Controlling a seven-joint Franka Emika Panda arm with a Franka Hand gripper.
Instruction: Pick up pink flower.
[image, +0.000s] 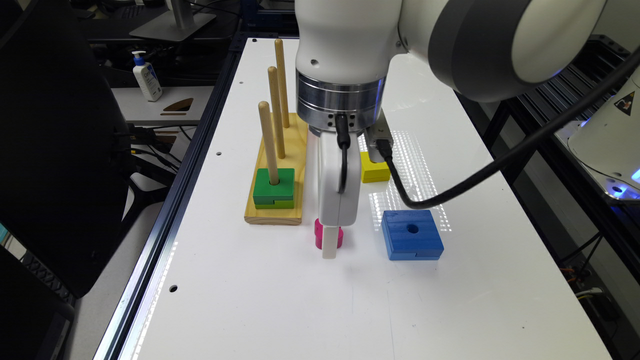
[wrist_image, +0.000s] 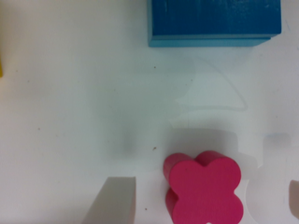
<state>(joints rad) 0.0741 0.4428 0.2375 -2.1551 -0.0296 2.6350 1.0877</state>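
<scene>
1. Right now I have the jaws (wrist_image: 205, 196) spread wide and gripping nothing; in the wrist view one finger (wrist_image: 114, 200) stands apart from the pink flower (wrist_image: 204, 189) and the other finger (wrist_image: 294, 198) just clears its far side.
2. So the flower sits between the fingers, but off centre, nearer the second finger.
3. In the exterior view I see the flower (image: 317, 234) resting on the white counter (image: 280, 310), with the blue block (image: 411, 234) near at its 3 o'clock and the wooden peg base (image: 276, 200) around 10 o'clock.
4. With four even lobes it has no long axis, so I judge closing alone should seat it.
</scene>
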